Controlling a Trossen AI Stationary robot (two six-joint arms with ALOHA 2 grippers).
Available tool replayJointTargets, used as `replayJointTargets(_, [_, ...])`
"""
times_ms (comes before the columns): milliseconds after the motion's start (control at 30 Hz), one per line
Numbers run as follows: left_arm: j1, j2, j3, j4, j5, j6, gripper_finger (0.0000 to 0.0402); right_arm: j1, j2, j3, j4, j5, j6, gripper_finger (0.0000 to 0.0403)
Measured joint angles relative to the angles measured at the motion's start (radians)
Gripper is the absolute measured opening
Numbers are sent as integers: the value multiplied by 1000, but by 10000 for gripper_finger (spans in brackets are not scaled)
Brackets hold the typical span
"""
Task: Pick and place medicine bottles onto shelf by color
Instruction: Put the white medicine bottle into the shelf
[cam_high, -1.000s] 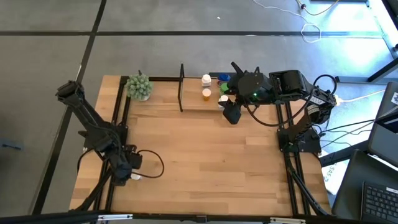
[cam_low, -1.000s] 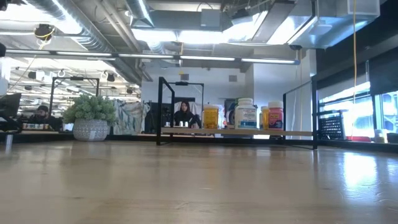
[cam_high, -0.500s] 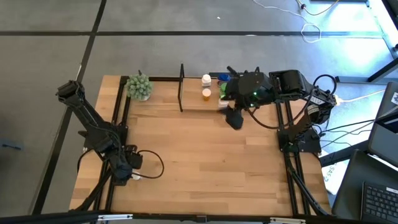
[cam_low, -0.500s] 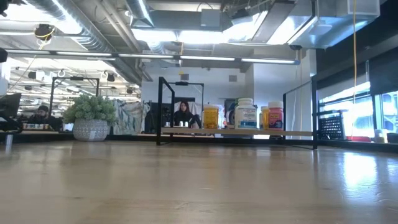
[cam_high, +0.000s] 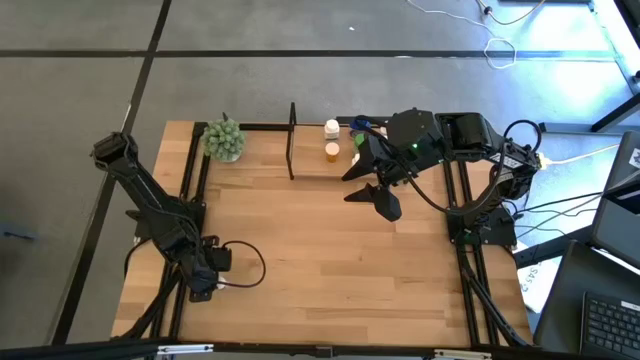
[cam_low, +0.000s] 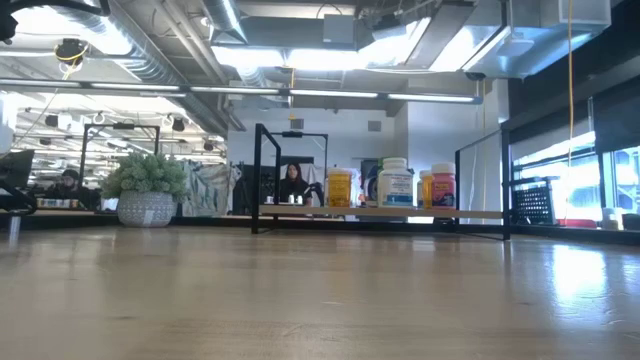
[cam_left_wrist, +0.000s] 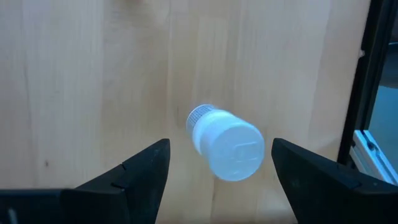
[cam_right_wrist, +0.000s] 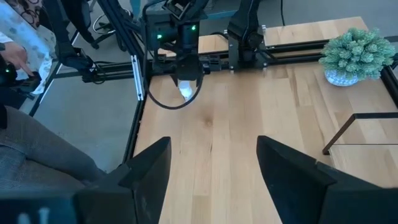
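A white medicine bottle rests on the table near its left near corner. My left gripper hangs over it, open and pointing steeply down; its fingers stand on either side of the bottle without touching. My right gripper is open and empty, held high just in front of the shelf. White, orange, blue and green bottles stand upright on the shelf board. The low view shows the shelf with an orange, a white and a pink-red bottle.
A green spiky plant in a pot stands at the far left, beside the shelf's black end frame. Black rails run along both table sides. People sit in the room beyond the table.
My right gripper has swung out from over the shelf's right end toward the table's near edge. It has rolled and tipped up, so its two fingers now show spread apart. The bottles on the shelf have stayed in place.
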Motion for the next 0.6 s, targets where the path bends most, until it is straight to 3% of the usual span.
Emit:
replayJointTargets(367, [0,78,0,44,15,-1,268,0,0,0,0,0,0,239])
replayJointTargets(600, [0,79,0,45,16,-1,227,0,0,0,0,-1,0,239])
